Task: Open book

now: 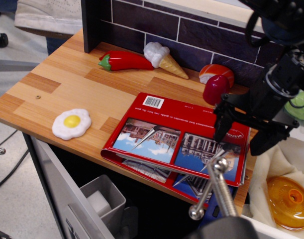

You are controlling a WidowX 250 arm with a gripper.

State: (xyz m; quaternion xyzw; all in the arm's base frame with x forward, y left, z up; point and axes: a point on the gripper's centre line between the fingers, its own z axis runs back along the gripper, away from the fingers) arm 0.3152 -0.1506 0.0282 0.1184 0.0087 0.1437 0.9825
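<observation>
Wooden counter [67, 79] carried the closed red book [179, 139], fried egg [71, 123], chili [125, 60], ice-cream cone [164, 58], plus two red-toned toys [216, 82] by the wall.

A toy fried egg [71, 123] lies near the front left edge of the wooden worktop [67, 79]. Along the back edge, against the dark tiled wall [191, 30], a red chilli pepper [126, 60] touches an ice-cream cone [164, 59]. Further right sit a sushi piece [216, 72] and a dark red rounded toy [215, 89]. Beyond the right edge are a green cabbage [300, 103] and an orange lid [289, 201] on white cloth.
</observation>
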